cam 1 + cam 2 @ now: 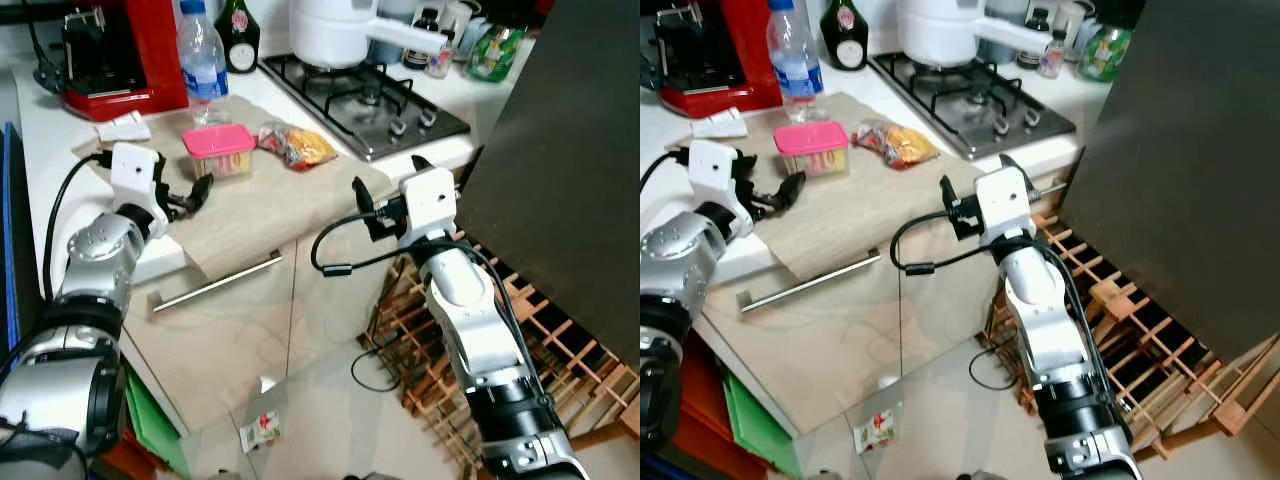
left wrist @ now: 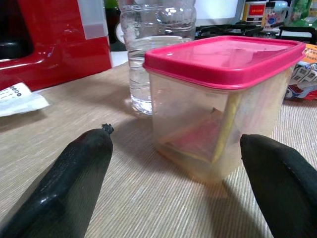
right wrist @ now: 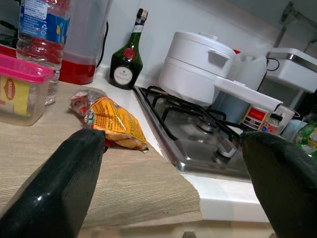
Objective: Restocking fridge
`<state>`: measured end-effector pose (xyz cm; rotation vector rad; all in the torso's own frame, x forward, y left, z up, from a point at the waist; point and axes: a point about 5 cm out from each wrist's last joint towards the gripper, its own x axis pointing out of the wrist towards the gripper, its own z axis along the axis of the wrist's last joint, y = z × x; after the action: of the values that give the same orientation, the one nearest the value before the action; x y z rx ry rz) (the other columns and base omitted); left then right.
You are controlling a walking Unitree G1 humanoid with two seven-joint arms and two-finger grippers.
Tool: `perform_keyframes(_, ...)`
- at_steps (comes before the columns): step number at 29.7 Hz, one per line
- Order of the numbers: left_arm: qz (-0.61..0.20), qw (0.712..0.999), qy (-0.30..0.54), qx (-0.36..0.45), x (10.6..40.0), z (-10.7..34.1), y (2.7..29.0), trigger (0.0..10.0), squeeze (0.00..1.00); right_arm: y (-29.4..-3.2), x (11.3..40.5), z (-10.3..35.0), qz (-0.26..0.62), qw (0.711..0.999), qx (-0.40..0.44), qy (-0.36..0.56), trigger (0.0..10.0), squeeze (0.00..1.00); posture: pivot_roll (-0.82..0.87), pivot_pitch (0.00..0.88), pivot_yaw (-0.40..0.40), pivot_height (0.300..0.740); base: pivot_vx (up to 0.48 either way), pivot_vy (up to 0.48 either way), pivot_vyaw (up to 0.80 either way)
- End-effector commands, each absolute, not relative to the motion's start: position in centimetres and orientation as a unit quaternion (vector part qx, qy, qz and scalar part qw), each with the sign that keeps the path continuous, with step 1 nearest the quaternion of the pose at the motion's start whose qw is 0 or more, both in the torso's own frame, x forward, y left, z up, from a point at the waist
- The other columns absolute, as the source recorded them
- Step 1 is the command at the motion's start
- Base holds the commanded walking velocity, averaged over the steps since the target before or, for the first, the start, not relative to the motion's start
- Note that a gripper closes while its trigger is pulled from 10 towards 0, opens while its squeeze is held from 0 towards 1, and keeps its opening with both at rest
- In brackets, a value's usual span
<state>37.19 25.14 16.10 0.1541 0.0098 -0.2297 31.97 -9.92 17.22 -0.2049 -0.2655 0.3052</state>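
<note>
The left hand hovers low over the surface, its two black fingers spread wide and aimed at the box, a clear tub with a pink lid. In the left wrist view the box sits a little ahead of the fingertips but off to the right, partly behind the right one, not yet touched, so the hand seems to need a shift to the right before it can close on its sides. The box stands upright on a beige mat, just in front of a water bottle and beside a red coffee machine, with a crumpled snack bag lying near it toward the hob. The right hand is held at the surface's front edge, fingers also open and gripping nothing; its wrist view looks across the mat at the snack bag, a dark bottle and a white pot on the hob. It appears to be waiting, or set for the bag as a second item. The dark door on the right is probably the fridge, swung open beside a wooden rack, which would put the goods' destination close by. Restocking seems at its start: everything remains on the surface.
</note>
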Motion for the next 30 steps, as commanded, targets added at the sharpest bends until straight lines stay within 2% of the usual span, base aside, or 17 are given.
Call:
perform_keyframes(1,-0.123,0.989,0.018,0.075,37.4,15.7,24.5,10.0,0.00,-10.2,31.8,17.9,0.151,0.973,-0.107,-0.141,10.0,0.00,-0.06,0.000,-0.068,0.740,0.000,0.000,0.00)
perform_keyframes(7,-0.166,0.985,0.011,0.050,37.9,15.8,22.7,10.0,0.00,-10.4,31.7,18.0,0.148,0.972,-0.111,-0.142,10.0,0.00,-0.07,0.000,-0.061,0.740,0.000,0.000,0.00)
perform_keyframes(12,-0.234,0.972,-0.004,0.034,37.7,15.6,20.8,10.0,0.00,-10.0,31.9,18.0,0.151,0.972,-0.108,-0.142,10.0,0.00,-0.05,0.000,-0.058,0.740,0.000,0.000,0.00)
perform_keyframes(25,-0.318,0.945,-0.061,0.047,36.2,17.1,20.4,10.0,0.00,-10.0,32.3,18.0,0.145,0.973,-0.105,-0.145,10.0,0.00,-0.03,0.000,-0.042,0.740,0.000,0.000,0.00)
perform_keyframes(28,-0.335,0.938,-0.074,0.047,35.4,17.9,20.9,10.0,0.00,-9.9,32.4,18.0,0.147,0.973,-0.104,-0.145,10.0,0.00,-0.02,0.000,-0.044,0.740,0.000,0.000,0.00)
perform_keyframes(30,-0.310,0.947,-0.080,0.041,35.4,18.4,21.9,10.0,0.00,-9.7,32.5,18.0,0.149,0.973,-0.102,-0.146,10.0,0.00,0.00,0.000,-0.048,0.740,0.000,0.000,0.00)
